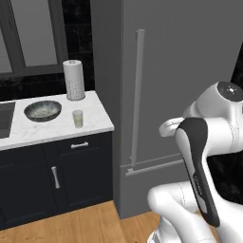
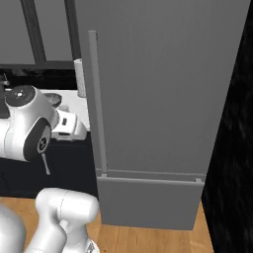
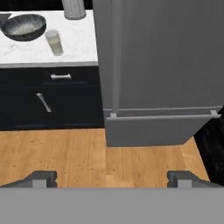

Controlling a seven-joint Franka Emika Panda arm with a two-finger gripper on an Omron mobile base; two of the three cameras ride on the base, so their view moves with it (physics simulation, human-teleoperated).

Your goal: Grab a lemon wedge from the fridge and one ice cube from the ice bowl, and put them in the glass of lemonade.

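the claw (image 3: 112,177) stands spread wide, its two dark fingertips (image 3: 40,178) far apart at the bottom of the hand view with nothing between them; beneath and ahead of it lies the wooden floor (image 3: 65,153), bare planks running up to the cabinets; it is well apart from everything the task names.

straight ahead of the claw and a little to the right in the hand view stands the fridge (image 3: 162,57), tall, plain grey, its door closed; the long vertical bar handle (image 3: 116,57) runs down the door's left side, and below it the lower drawer front (image 3: 151,129) sits shut and straight below the upper door's bottom edge; the lemon wedge cannot be seen with the door closed.

ahead and to the left of the claw, beyond the floor, are the dark lower cabinets (image 3: 48,100) with a white marble counter (image 3: 74,52) on top; on that counter the glass of lemonade (image 3: 54,42) stands upright, nearer the fridge than the ice bowl (image 3: 24,27); the bowl sits just beside the glass on its far left, apart from it, pale contents inside; behind the glass, toward the wall, stands the white paper-towel roll (image 3: 73,8), close to the fridge's side.
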